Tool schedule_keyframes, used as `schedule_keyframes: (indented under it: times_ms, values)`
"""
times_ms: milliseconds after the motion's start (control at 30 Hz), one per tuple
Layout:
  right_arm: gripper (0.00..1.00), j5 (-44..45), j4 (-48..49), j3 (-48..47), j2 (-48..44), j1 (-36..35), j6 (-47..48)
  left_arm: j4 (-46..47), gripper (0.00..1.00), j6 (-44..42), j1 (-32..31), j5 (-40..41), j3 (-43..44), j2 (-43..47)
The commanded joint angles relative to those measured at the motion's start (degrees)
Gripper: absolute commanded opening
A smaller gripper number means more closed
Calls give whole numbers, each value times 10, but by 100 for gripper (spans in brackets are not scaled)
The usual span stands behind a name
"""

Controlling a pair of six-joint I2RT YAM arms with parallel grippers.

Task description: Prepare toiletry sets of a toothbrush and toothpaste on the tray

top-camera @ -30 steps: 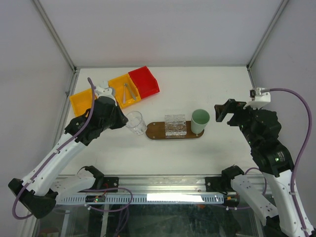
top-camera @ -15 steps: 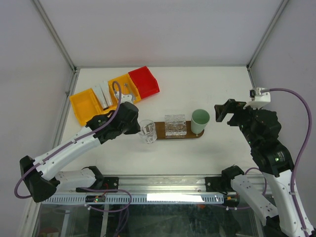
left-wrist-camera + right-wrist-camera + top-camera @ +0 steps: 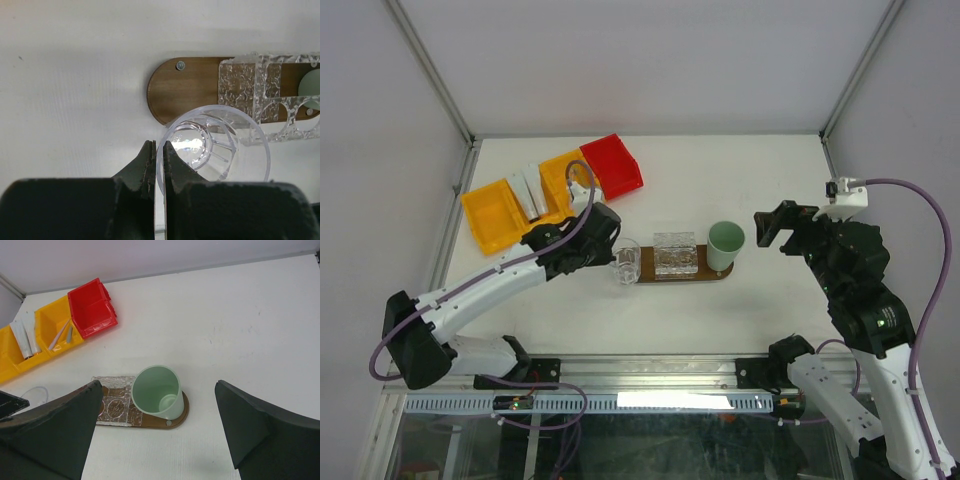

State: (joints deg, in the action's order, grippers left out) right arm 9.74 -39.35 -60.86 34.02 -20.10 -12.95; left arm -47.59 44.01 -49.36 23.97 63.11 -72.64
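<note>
Left jaws tight on the one clear glass (image 3: 215, 145), right jaws wide apart; two tubes (image 3: 21, 340), two sticks (image 3: 60, 336), one tray (image 3: 190, 90).

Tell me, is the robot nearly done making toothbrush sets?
Not nearly. The mint-green plastic cup stands on the dark brown wooden tray. The left gripper pinches the rim of the clear glass at the tray's other end. The pale tubes and thin sticks lie in the yellow bins.
</note>
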Motion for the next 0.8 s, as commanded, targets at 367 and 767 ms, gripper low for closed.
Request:
schedule_keyframes:
  times_ms: [367, 767]
  values:
    - [99, 0, 20, -21, -3, 2, 13, 106, 0, -29, 33, 42, 40, -78]
    - [99, -2, 21, -19, -4, 2, 12, 153, 0, -29, 47, 30, 9, -120]
